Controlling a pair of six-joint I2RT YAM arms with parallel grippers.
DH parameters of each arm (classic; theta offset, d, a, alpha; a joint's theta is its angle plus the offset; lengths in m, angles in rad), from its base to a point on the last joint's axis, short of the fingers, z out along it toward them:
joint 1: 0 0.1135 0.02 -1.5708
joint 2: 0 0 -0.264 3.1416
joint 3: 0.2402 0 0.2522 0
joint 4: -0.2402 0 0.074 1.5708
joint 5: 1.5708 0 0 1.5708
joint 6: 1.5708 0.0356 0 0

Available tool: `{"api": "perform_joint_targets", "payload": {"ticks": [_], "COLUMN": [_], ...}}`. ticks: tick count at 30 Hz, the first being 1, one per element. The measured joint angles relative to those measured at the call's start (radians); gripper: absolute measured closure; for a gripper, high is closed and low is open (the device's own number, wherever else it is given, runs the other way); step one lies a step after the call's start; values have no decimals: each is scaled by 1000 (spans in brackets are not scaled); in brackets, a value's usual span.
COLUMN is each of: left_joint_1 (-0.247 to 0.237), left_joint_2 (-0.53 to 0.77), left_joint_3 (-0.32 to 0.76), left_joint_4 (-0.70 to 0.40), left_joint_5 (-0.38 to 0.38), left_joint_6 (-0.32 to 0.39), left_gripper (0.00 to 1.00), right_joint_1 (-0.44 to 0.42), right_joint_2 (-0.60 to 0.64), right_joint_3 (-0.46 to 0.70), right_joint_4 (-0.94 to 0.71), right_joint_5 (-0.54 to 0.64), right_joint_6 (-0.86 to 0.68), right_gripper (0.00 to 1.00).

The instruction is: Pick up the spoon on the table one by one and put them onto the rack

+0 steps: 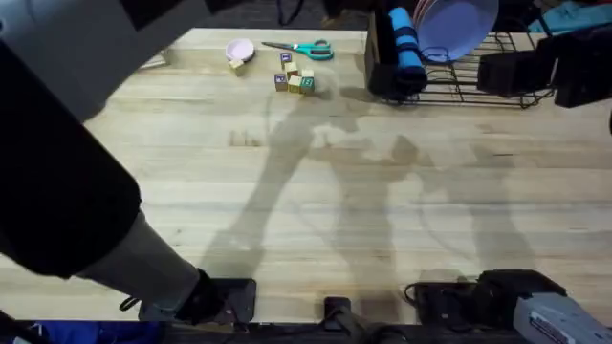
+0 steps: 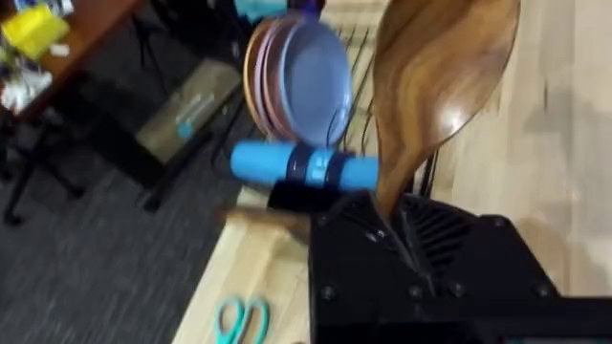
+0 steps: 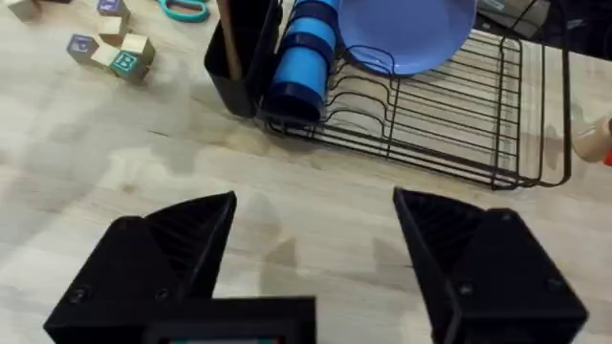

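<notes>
Left hand (image 2: 406, 225) grips the spoon (image 2: 435, 81) above the plate-filled rack (image 3: 430, 119); right hand (image 3: 316, 239) released.

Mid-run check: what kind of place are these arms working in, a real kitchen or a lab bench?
Probably a lab or office workbench, not a kitchen: a butcher-block table holding staged props, the dish rack, toy blocks and scissors, with dark carpet and desks beside it.

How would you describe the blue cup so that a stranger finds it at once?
Find the black wire rack at the table's far right. At its left end, beside the black holder, lies the cup: a bright blue cylinder, unlike the flat plates behind it.
</notes>
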Motion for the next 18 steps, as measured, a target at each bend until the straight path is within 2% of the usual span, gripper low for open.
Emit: {"api": "perform_joint_targets", "payload": {"ticks": [2,3,5,6,7,13,18], "left_joint_1": [-21,-58,-109,-112,-120,-120,-122], "left_joint_2": [1,54,155,155,155,156,185], "left_joint_3": [0,2,2,2,2,2,2], "left_joint_4": [41,175,355,364,384,394,506], "left_joint_5": [1,7,7,7,8,8,27], "left_joint_6": [-32,-142,-353,-368,-420,-445,-462], "left_gripper": [957,957,957,957,957,956,956], "right_joint_1": [0,0,0,0,0,0,0], "right_joint_2": [0,0,0,0,0,0,0], "right_joint_3": [0,0,0,0,0,0,0], "right_joint_4": [0,0,0,0,0,-1,-2], "right_joint_5": [0,0,0,0,0,0,0], "right_joint_6": [0,0,0,0,0,0,0], "right_gripper": [5,5,5,4,5,5,5]}}
